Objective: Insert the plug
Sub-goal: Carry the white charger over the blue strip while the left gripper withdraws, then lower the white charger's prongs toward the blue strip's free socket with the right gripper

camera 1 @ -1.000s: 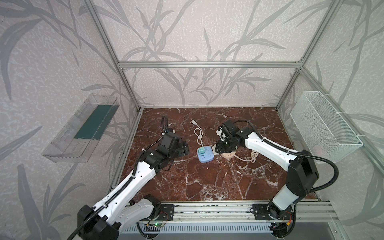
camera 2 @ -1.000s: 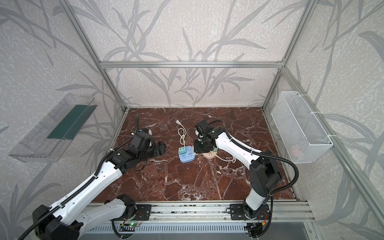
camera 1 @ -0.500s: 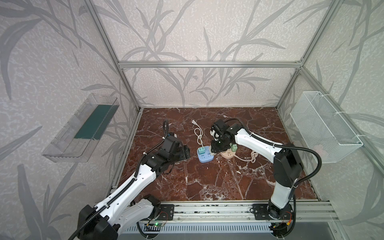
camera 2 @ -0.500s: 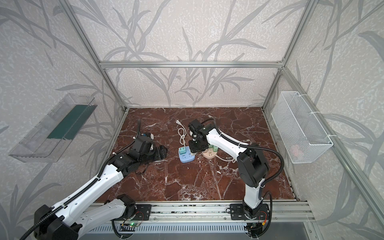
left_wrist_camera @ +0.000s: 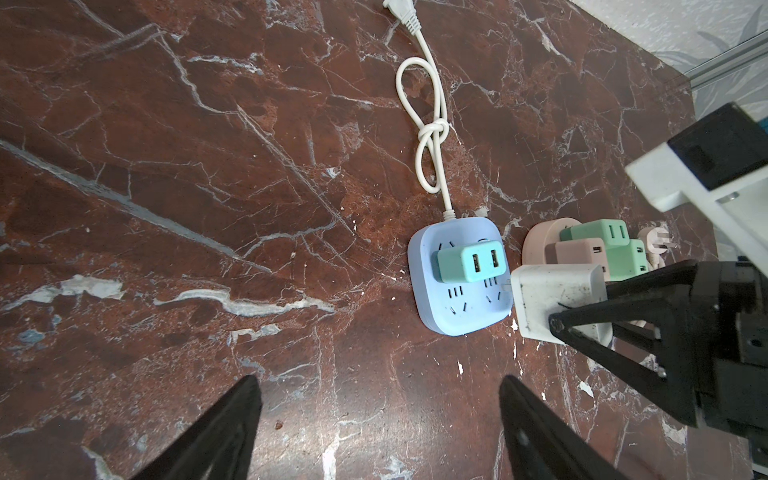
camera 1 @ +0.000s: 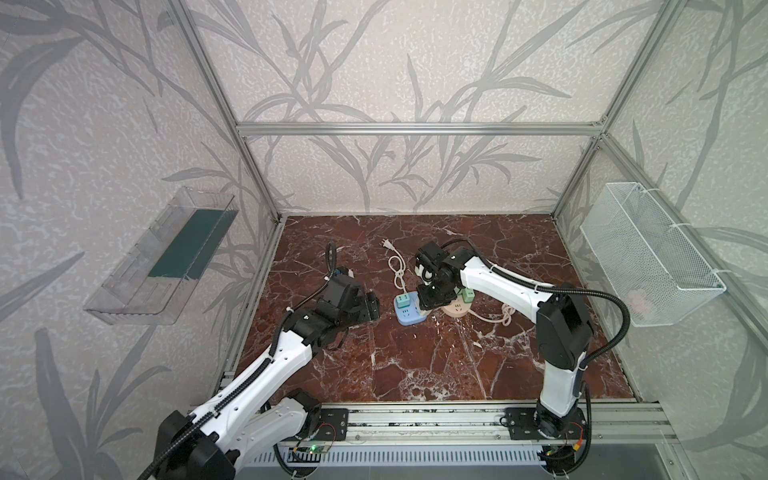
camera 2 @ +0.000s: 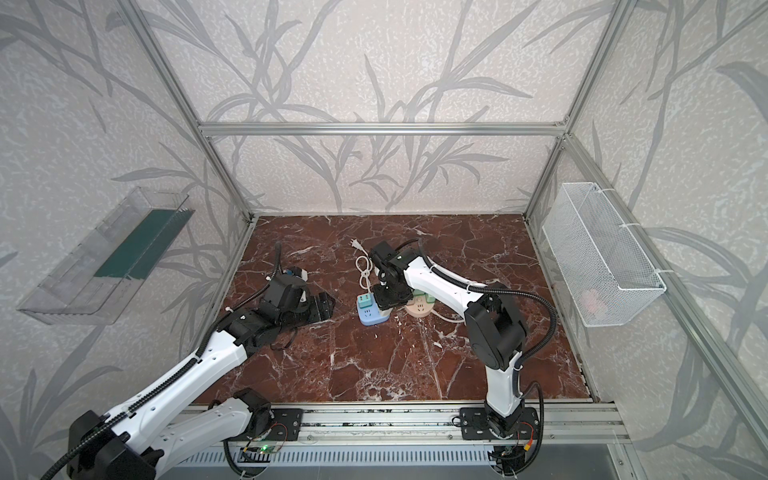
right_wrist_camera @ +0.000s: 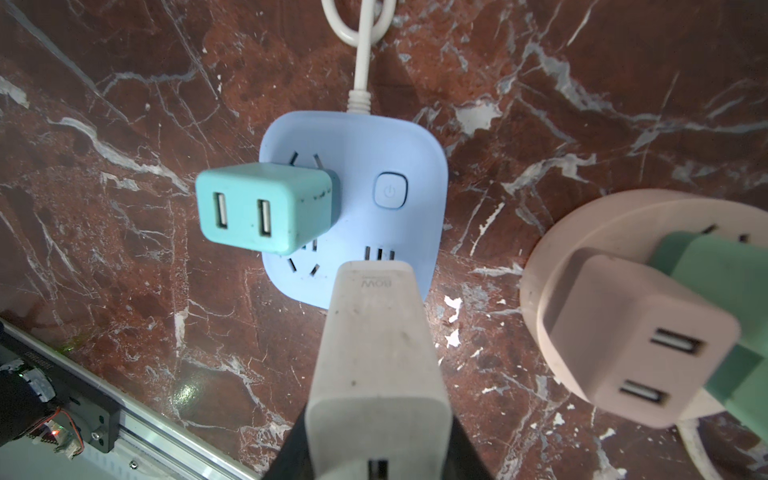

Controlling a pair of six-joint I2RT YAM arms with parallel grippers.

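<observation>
A white plug (right_wrist_camera: 374, 332), a blocky charger, is clamped in my right gripper (right_wrist_camera: 378, 457), which is shut on it. Its front end hangs over the near corner socket of the blue power strip (right_wrist_camera: 374, 149), on the side toward the pink strip; the prongs' seating is hidden. A teal charger (right_wrist_camera: 262, 208) sits in the strip's other half. In both top views the right gripper (camera 1: 430, 297) (camera 2: 386, 297) is over the blue strip (camera 1: 409, 313) (camera 2: 370, 316). My left gripper (left_wrist_camera: 380, 399) (camera 1: 372, 307) stands open and empty, low over the floor just left of the strip.
A round pink power strip (right_wrist_camera: 552, 237) carrying a pink charger (right_wrist_camera: 623, 324) and green ones lies right beside the blue strip. The blue strip's knotted white cord (camera 1: 397, 270) runs toward the back. A wire basket (camera 1: 648, 257) hangs on the right wall, a clear shelf (camera 1: 166, 257) on the left.
My right gripper has carried the white plug leftward, from above the pink strip to the blue strip. The left arm has shifted only slightly.
</observation>
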